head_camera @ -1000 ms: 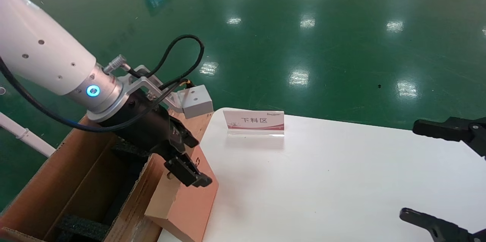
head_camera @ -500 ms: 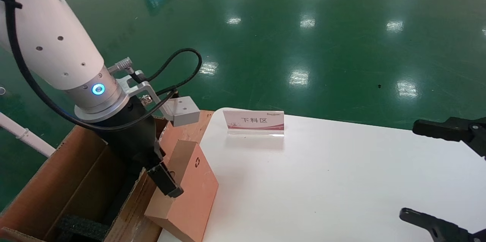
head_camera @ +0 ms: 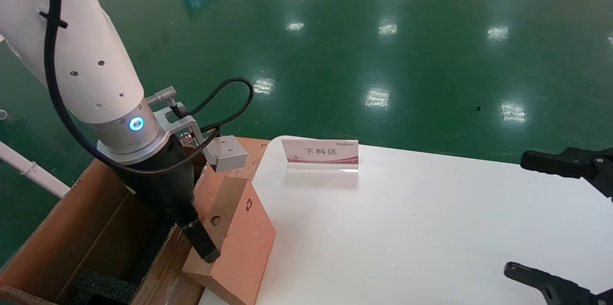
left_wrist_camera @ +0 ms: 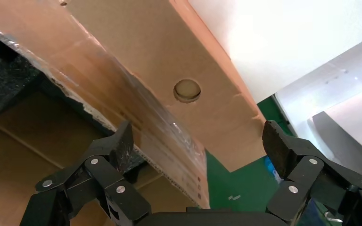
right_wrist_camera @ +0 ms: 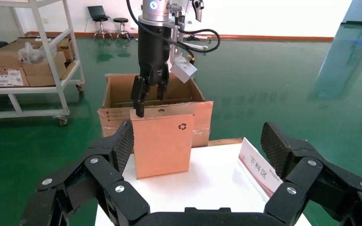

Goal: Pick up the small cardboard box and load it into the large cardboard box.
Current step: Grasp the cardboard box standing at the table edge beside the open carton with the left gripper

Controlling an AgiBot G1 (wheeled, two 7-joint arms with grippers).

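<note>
The left gripper [head_camera: 203,245], jaws spread wide, straddles the top edge of the small cardboard box [head_camera: 239,242] standing at the table [head_camera: 431,228] edge beside the large cardboard box [head_camera: 96,228], apparently poised to pinch it.

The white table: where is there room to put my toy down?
The white table is bare between the sign and the right gripper. It's crowded at the left edge, where the left gripper meets the small cardboard box beside the large cardboard box.

floor [head_camera: 383,32]: glossy green, light glare | table [head_camera: 431,228]: white | shelving rack [right_wrist_camera: 42,61]: white, holding cartons
</note>
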